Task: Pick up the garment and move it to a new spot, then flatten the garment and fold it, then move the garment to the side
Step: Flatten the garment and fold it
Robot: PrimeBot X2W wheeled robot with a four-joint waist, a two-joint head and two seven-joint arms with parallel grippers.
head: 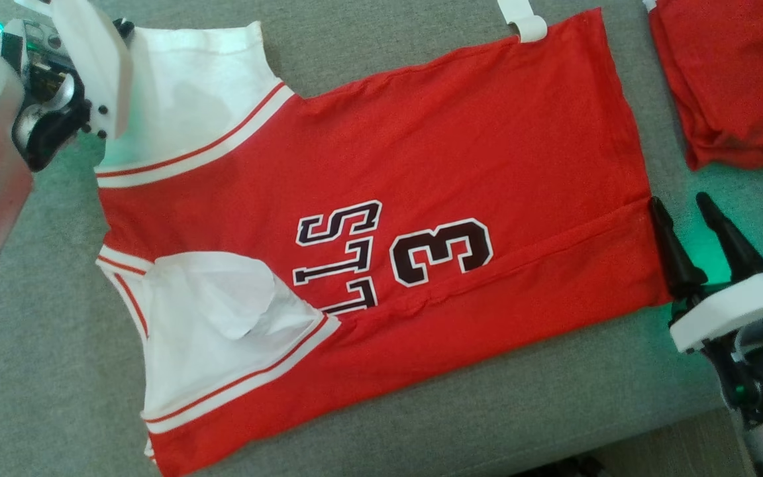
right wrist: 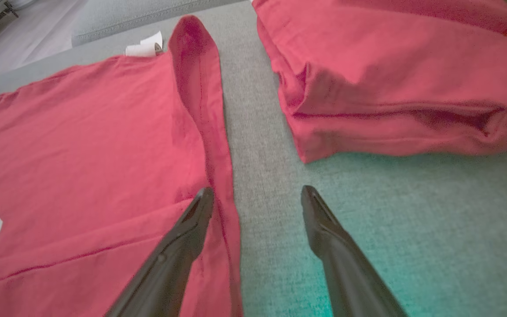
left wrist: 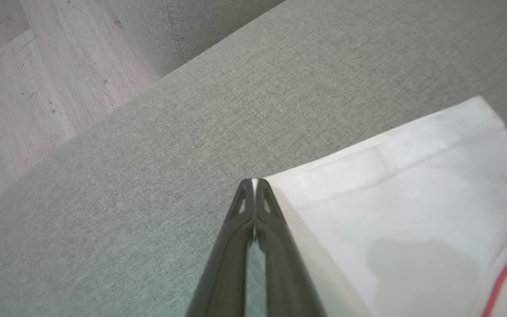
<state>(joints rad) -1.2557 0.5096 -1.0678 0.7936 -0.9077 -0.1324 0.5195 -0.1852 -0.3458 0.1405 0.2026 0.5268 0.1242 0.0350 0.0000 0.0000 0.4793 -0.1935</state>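
The garment [head: 388, 165] is a red jersey with white shoulder panels and a dark "3", and it lies on the grey cushion [head: 37, 344] with its near side folded over. My left gripper [left wrist: 254, 181] is shut, its tips pinching the corner of the garment's white shoulder panel [left wrist: 412, 198], with a sliver of white between the fingers. In the head view that arm sits at the upper left, by the white panel [head: 189, 99]. My right gripper [head: 683, 202] stands open at the garment's red hem [right wrist: 205, 132]. Its left finger [right wrist: 192, 224] is over the hem, while the right finger [right wrist: 324, 229] is over bare cushion.
A second red cloth [head: 732, 79], folded, lies just beyond the hem at the upper right [right wrist: 390, 79]. A white tag [head: 527, 20] pokes out at the garment's far edge. The cushion's front edge [head: 653, 430] runs close to my right arm. Wooden floor [left wrist: 16, 88] lies past the cushion's end.
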